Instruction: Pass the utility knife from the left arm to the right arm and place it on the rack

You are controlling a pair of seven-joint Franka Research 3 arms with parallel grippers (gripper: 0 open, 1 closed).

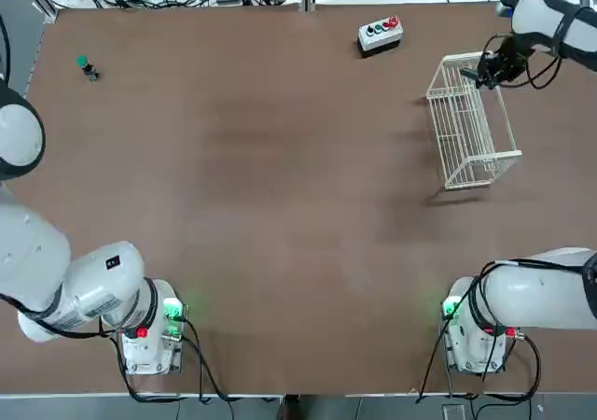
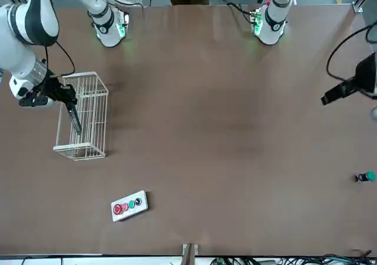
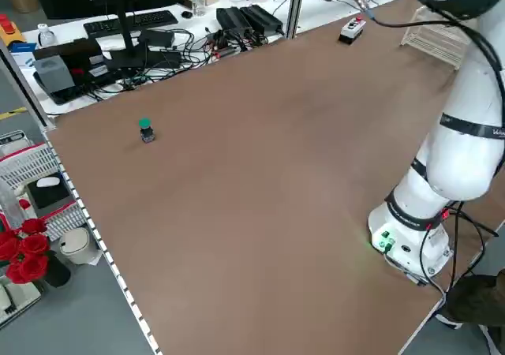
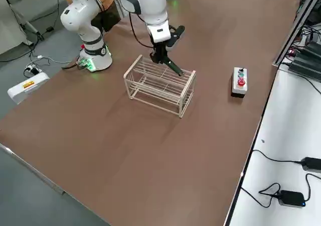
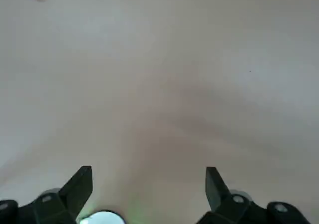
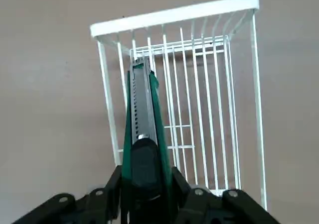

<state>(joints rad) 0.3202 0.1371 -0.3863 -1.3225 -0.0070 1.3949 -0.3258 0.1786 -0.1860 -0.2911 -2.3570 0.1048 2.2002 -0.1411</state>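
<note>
One rack [image 4: 160, 87] (white wire) sits below the held utility knife [image 6: 145, 149].

Bright, even light falls on the worktop [image 1: 280, 205], with soft, faint shadows. By its far right corner the rack [image 1: 466, 131] casts a diffuse one, and another lies beside the button box [image 4: 239, 83] near the far edge. The left wrist view is hazy, with a pale sheen and a broad blurry shade across the worktop (hardly any texture shows). In the right wrist view the rack's bars look fairly crisp.
</note>
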